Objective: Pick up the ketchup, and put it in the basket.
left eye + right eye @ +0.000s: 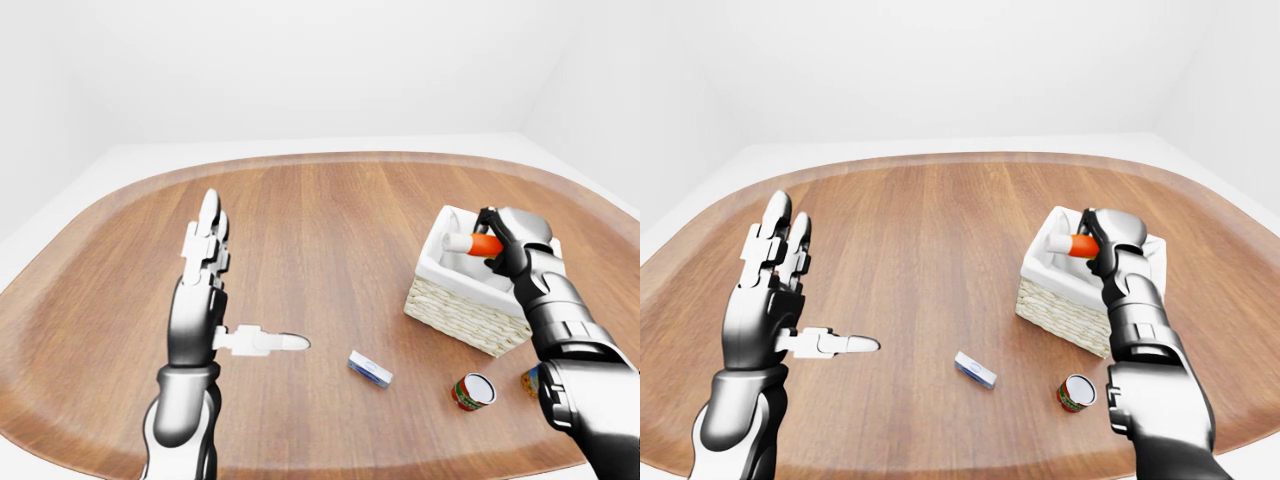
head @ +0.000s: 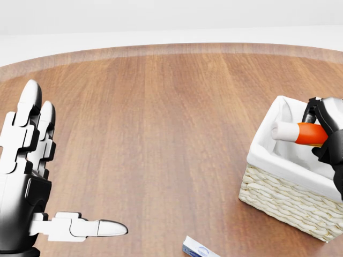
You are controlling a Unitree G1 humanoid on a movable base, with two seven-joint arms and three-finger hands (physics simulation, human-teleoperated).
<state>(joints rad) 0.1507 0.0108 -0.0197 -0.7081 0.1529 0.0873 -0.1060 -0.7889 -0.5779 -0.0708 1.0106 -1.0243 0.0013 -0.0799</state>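
The right robot hand (image 2: 328, 134) grips one ketchup (image 2: 300, 133) bottle, held on its side inside the single white-lined wicker basket (image 2: 284, 198) on the round wooden bench (image 2: 161, 118), its white cap pointing toward the head view's left. The left robot hand (image 2: 29, 176) hovers spread and empty, well apart. Also on the bench: one small blue-and-white box (image 1: 370, 370), one red can (image 1: 472, 391) and, partly hidden by the right arm, what may be one more package (image 1: 530, 381).

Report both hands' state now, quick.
Left hand: open, fingers spread, holding nothing.
Right hand: fingers closed round the ketchup, over the basket.
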